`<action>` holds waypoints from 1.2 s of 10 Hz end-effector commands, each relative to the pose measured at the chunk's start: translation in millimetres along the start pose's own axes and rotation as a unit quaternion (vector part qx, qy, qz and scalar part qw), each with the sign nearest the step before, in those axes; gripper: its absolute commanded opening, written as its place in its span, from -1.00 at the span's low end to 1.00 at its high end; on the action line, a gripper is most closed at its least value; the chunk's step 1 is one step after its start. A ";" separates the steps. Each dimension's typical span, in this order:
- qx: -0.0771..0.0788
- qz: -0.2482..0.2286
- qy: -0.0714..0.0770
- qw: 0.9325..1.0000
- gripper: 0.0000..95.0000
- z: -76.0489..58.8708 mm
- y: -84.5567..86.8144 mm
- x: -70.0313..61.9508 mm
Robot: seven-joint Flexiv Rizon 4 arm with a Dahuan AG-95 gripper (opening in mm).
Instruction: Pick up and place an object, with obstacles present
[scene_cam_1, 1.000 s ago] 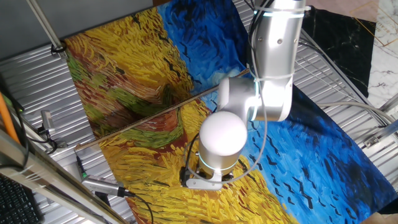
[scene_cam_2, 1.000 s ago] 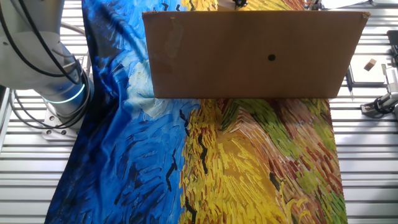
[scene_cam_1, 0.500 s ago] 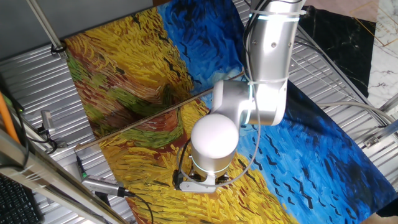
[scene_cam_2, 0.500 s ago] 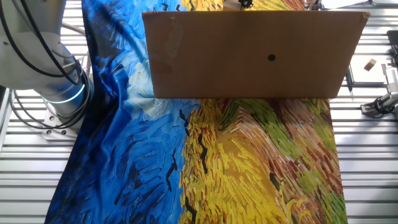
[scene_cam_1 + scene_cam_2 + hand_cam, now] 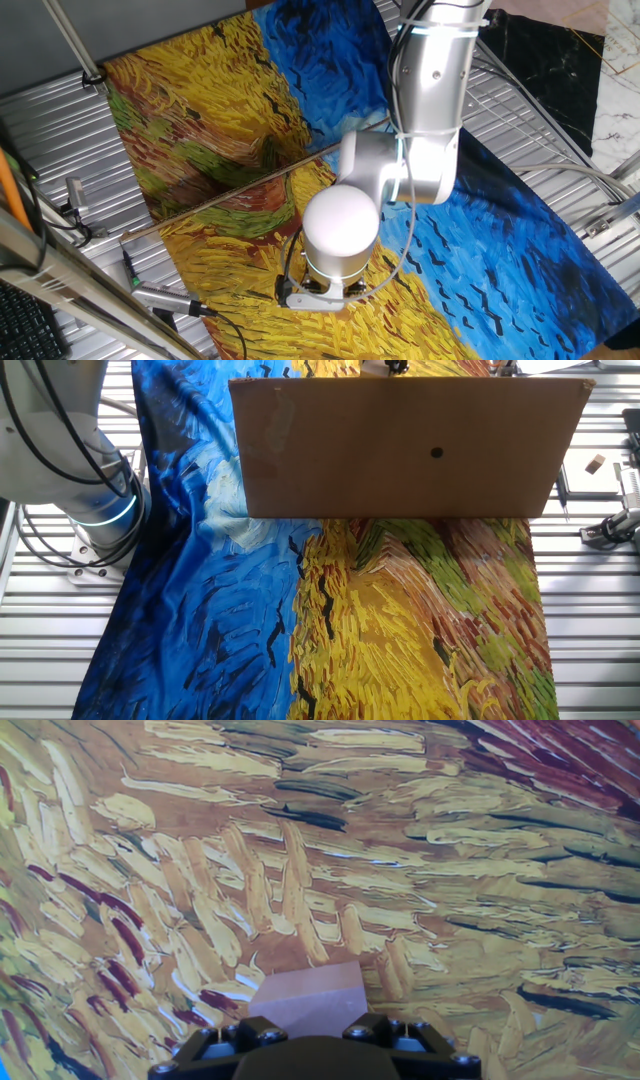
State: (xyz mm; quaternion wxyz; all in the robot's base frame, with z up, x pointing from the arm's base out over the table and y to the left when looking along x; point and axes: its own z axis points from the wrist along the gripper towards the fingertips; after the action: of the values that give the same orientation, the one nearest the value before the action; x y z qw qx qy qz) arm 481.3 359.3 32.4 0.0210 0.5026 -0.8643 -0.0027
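Claw (image 5: 308, 1032) gripping wooden cube (image 5: 308, 996) | hovering above painted cloth (image 5: 300, 870) | standing near cardboard panel (image 5: 215, 193)

Tan wooden cube (image 5: 307, 1001) above yellow painted cloth; cardboard panel's top edge diagonal.

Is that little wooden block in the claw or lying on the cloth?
Cannot tell: the block sits right at the claw, fingertips out of view.
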 end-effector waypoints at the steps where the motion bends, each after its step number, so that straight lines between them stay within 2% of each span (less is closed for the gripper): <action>1: -0.001 -0.005 0.000 1.000 -1.00 1.9 -1.1 -0.3; 6: -0.003 -0.007 -0.004 1.000 -1.00 4.6 -2.1 -0.2; 7: -0.006 -0.010 -0.008 1.000 -0.20 4.5 -2.1 -0.2; 8: -0.006 -0.011 -0.008 1.000 0.20 3.3 -1.6 -0.3; 12: -0.007 -0.012 -0.012 1.000 0.20 1.5 -0.9 -0.4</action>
State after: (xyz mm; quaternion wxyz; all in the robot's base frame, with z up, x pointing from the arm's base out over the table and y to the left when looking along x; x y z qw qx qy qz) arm 482.5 359.5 31.1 0.0137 0.5129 -0.8582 -0.0161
